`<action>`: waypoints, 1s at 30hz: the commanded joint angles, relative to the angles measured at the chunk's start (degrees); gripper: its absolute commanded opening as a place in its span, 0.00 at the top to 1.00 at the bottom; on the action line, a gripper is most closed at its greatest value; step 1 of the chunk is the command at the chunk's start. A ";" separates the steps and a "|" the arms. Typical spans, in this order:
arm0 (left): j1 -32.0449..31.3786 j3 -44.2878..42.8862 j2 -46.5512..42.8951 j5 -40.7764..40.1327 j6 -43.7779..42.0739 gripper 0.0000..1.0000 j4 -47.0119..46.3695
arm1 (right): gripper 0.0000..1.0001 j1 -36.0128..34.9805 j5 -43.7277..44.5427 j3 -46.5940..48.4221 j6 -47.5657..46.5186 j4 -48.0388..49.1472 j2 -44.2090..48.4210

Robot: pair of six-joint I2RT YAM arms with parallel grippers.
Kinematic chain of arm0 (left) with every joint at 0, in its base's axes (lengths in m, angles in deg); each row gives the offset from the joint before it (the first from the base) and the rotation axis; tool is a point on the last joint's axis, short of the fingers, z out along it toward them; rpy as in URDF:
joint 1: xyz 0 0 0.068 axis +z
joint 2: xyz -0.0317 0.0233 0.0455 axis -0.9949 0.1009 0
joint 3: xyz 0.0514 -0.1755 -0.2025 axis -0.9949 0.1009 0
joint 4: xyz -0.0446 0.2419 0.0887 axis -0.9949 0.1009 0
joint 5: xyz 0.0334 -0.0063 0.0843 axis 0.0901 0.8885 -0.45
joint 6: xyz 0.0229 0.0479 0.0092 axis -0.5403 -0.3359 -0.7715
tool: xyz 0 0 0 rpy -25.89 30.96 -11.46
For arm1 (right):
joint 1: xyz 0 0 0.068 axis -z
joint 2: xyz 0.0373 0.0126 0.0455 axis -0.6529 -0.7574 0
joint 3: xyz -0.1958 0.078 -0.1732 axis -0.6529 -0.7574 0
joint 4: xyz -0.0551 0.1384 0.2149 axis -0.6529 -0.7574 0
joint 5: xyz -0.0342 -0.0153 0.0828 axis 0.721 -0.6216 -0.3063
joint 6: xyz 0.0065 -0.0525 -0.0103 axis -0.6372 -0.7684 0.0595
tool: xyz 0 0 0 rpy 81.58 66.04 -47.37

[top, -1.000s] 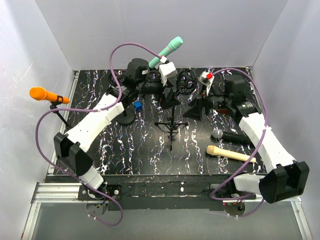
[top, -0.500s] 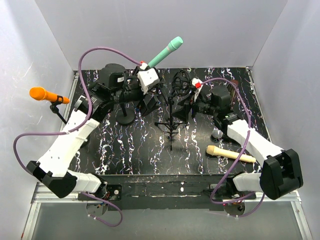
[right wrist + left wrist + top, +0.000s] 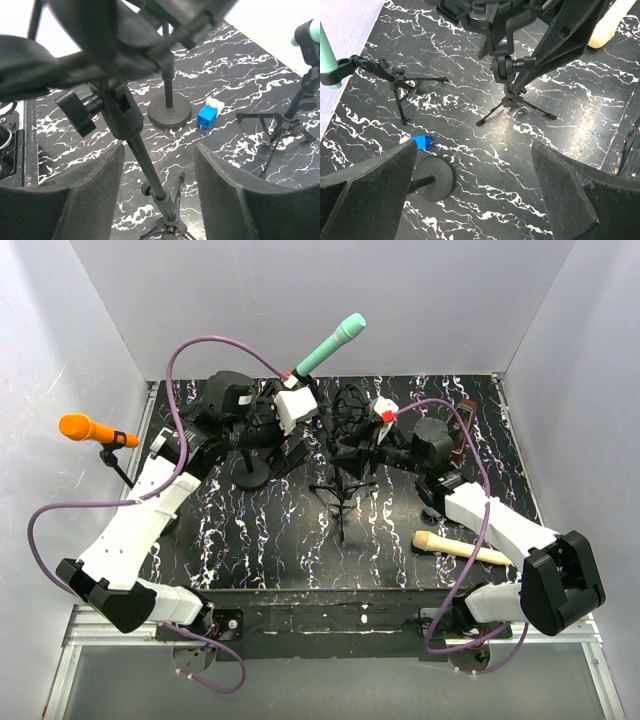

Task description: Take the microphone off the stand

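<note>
Microphone (image 3: 350,405) and its mount (image 3: 502,30) read as one black mass at the head of the tripod stand (image 3: 340,495), and the two cannot be told apart. The stand is mid-table, slightly nearer the near edge than the far one.

Right gripper (image 3: 159,152) has its fingers (image 3: 75,200) spread to either side of the stand's pole (image 3: 142,160), just under the tilt knob (image 3: 80,112). A gap shows on both sides, so nothing is pinched.

Left gripper (image 3: 474,147) hangs above the table (image 3: 260,540) on the left side of that stand, its fingers (image 3: 365,200) spread wide with nothing between them. Below it lies a blue block (image 3: 422,142), and just beside the block is the round base (image 3: 434,181) of a straight stand.

Toward the far edge, left of centre, a small tripod (image 3: 400,85) carries a green microphone (image 3: 330,345) tilted up against the back wall. An orange microphone (image 3: 85,428) sits on a stand at the left edge. A cream microphone (image 3: 455,547) lies flat by the near edge, toward the right corner
</note>
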 commanded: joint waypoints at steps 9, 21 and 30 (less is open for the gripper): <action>0.49 2.52 -1.58 0.08 -0.21 0.02 -1.18 | 0.62 -2.96 11.64 2.49 -2.41 1.28 -2.54; 0.49 14.72 -3.86 6.93 -0.48 0.05 -11.09 | 0.99 -2.96 28.51 7.32 0.40 -9.69 1.41; 0.32 27.47 -2.64 14.47 -4.31 0.37 -33.07 | 0.99 -3.05 31.94 10.32 5.76 -22.80 2.12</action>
